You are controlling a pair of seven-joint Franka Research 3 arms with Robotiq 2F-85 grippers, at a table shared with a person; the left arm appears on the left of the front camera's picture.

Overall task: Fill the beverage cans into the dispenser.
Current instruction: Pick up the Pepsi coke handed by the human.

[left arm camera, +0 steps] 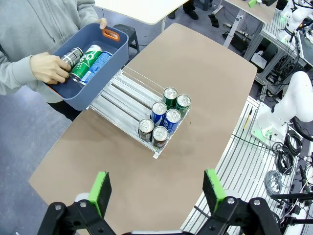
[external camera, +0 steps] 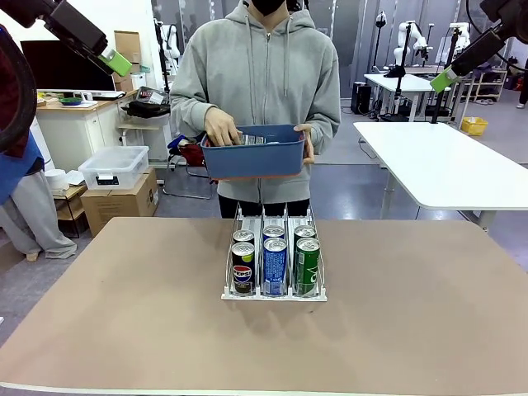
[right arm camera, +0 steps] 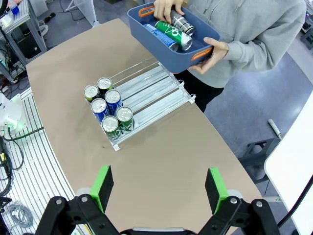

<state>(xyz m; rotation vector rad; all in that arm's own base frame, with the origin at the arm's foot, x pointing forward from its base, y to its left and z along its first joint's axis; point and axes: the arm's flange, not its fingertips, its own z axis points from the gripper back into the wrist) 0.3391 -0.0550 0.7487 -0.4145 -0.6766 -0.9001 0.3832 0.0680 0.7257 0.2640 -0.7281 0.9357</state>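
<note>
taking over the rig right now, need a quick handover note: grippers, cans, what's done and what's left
Left gripper: open, raised high over the table, holding nothing.
Right gripper: open, also raised, holding nothing.
Dispenser: mid-table, six cans at its near end, two per lane: black, blue, green.
Person: holds the blue tub at the dispenser's far end with one hand, other hand on a can inside. At least three tub cans lie in it.
Done: six loaded. Left: the tub cans.

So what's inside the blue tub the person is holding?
Three cans lying flat: a green can, a blue can and a dark can under the person's hand. The tub floor beneath is only partly covered.
</note>
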